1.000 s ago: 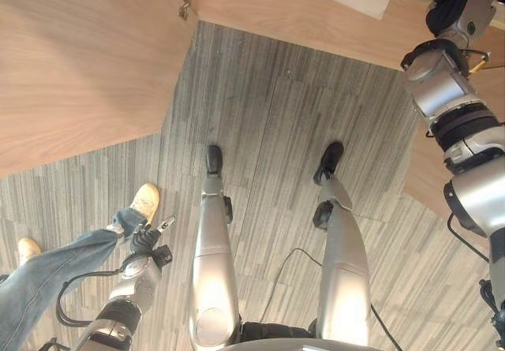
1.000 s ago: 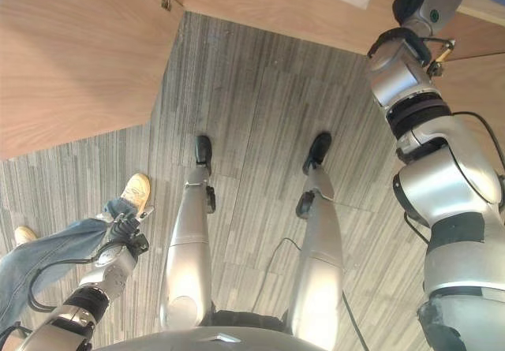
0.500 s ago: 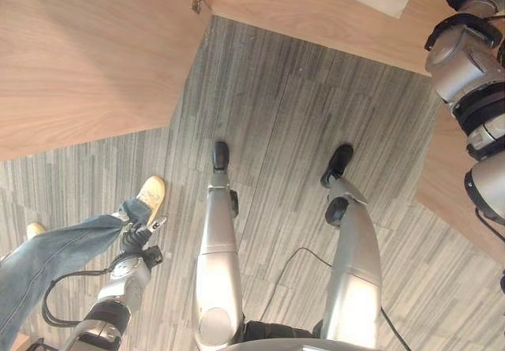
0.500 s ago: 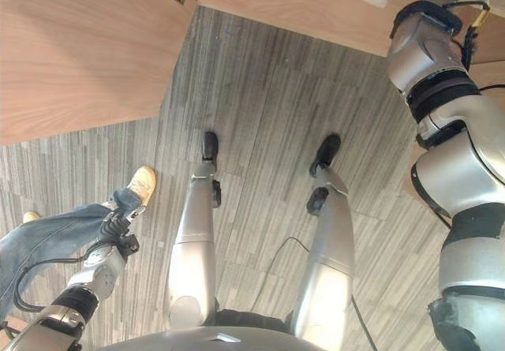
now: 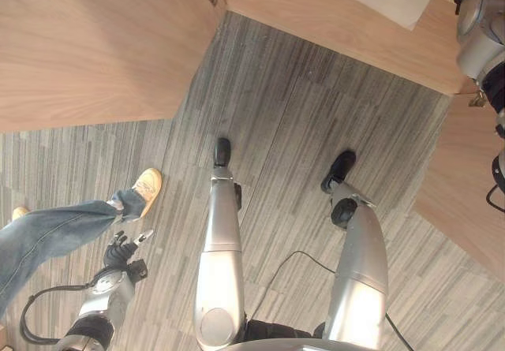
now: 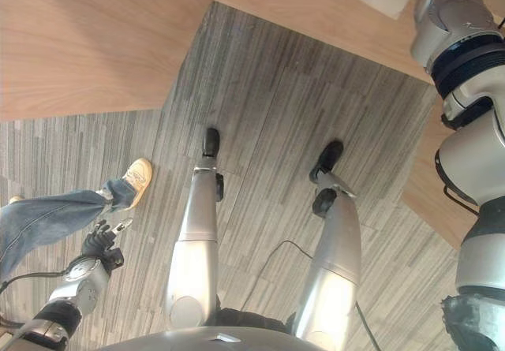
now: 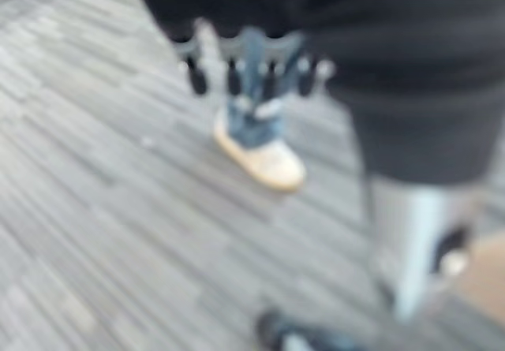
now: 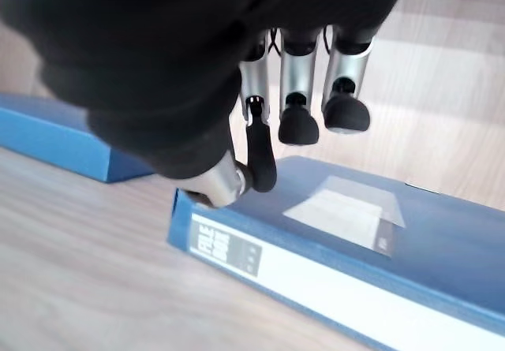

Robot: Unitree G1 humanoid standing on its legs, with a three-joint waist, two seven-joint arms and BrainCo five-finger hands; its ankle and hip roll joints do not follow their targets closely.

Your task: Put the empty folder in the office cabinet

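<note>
A blue folder (image 8: 339, 240) with a white spine label lies flat on a light wooden surface (image 8: 79, 280) in the right wrist view. My right hand (image 8: 300, 91) hovers just over it, fingers hanging loosely, thumb tip near the folder's top at its corner, nothing gripped. My right arm (image 6: 458, 43) reaches up at the far right of the eye views. My left hand (image 5: 120, 250) hangs low at the lower left with relaxed fingers, holding nothing.
A second blue folder (image 8: 55, 142) lies further back on the same surface. A wooden cabinet door (image 5: 87, 43) stands open at the left, another wooden panel (image 5: 469, 185) at the right. A person's jeans leg (image 5: 47, 237) and tan shoe (image 5: 147, 189) are beside my left hand.
The whole picture has shifted, so the camera moved. My right arm now sits further into the upper right corner, and my left hand shows lower in the picture.
</note>
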